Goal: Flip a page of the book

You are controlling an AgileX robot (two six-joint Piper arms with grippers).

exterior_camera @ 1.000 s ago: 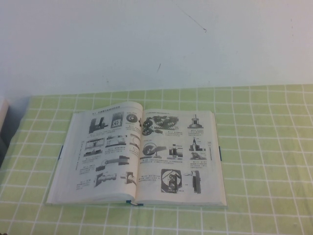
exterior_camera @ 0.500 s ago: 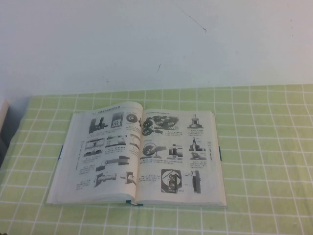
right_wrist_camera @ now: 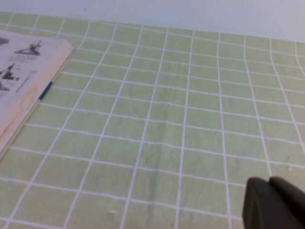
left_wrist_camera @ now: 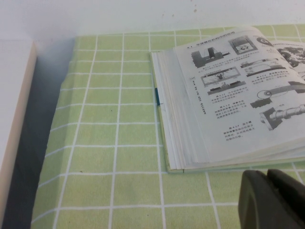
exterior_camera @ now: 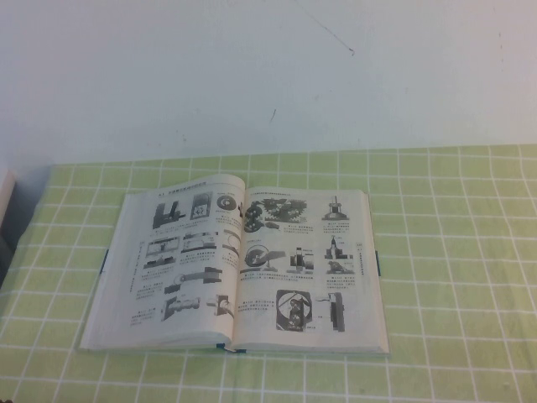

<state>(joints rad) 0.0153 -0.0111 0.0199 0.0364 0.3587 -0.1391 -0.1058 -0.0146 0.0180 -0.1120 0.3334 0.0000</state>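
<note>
The book (exterior_camera: 235, 269) lies open and flat on the green checked cloth (exterior_camera: 453, 252), with its dark blue-green cover edges showing. Both open faces carry dark machine-part pictures and Chinese text. The left open page (exterior_camera: 180, 256) bulges slightly near the spine, and the right open page (exterior_camera: 306, 264) lies flat. I cannot tell which leaf has the blank face. Neither gripper shows in the high view. My left gripper (left_wrist_camera: 266, 175) is shut and empty, just off the book's near left corner (left_wrist_camera: 174, 167). My right gripper (right_wrist_camera: 269, 183) is shut and empty over bare cloth, well away from the book's right edge (right_wrist_camera: 28, 81).
A white block (left_wrist_camera: 14, 119) stands beyond the cloth's left edge and also shows in the high view (exterior_camera: 4, 197). A white wall (exterior_camera: 268, 75) rises behind the table. Green cloth stretches right of the book.
</note>
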